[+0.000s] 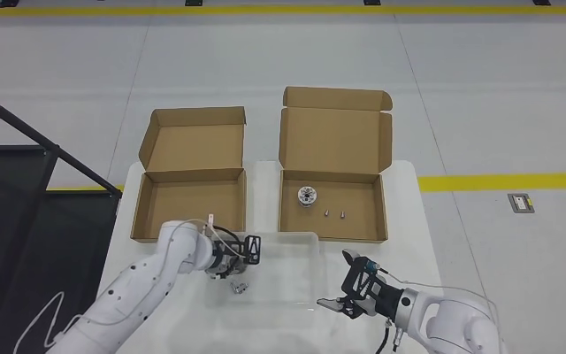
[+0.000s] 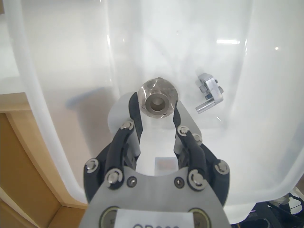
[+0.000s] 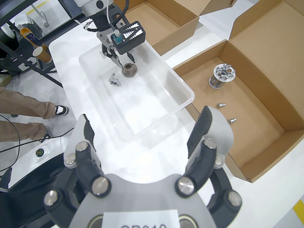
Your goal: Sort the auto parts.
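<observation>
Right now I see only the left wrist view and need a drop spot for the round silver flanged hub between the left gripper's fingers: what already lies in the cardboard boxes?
Observer: The open brown cardboard box on the right holds a round slotted metal part and two small silver bolts.
Operator: And the other box?
Observer: The second brown cardboard box stands open just beyond the left gripper, closing on the flanged hub.
Operator: Where is the other arm?
Observer: The right gripper hangs open over the white table, beside the right end of the clear plastic bin.
</observation>
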You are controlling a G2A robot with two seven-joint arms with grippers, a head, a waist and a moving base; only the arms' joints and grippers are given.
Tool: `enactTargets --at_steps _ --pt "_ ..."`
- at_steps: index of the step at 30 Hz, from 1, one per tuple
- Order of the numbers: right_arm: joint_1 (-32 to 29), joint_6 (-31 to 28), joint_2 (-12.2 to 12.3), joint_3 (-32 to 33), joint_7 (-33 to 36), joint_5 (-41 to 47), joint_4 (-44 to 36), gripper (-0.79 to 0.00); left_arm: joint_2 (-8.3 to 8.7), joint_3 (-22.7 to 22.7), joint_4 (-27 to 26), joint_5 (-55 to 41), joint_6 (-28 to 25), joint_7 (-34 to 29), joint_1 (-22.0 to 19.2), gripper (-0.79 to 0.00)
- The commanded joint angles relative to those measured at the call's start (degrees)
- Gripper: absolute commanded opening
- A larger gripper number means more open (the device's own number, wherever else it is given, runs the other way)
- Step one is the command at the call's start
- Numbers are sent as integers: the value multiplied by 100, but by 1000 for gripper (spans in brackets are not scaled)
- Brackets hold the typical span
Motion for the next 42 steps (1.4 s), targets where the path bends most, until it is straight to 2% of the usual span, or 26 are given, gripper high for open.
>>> enactTargets --at_steps 1,12,19,27,29,31,34,42 --pt "0 0 0 0 0 0 0 0 -29 47 82 12 -21 29 -40 -419" --pt "0 0 0 0 0 0 0 0 -169 331 491 29 -74 119 -285 -446" --pt "0 0 0 0 0 0 0 0 -227 481 664 13 -74 160 -394 -533" --pt "0 0 0 0 0 0 0 0 -251 584 793 -13 -74 233 -464 -536" --pt "0 0 0 0 0 0 0 0 -254 605 803 -8 -74 243 -470 -600" --pt "0 0 0 0 0 0 0 0 -256 629 812 -4 -74 246 -471 -628" --pt "0 0 0 0 0 0 0 0 -246 626 792 25 -74 272 -472 -785" --pt "0 0 0 0 0 0 0 0 -80 405 424 32 -74 355 -347 -785"
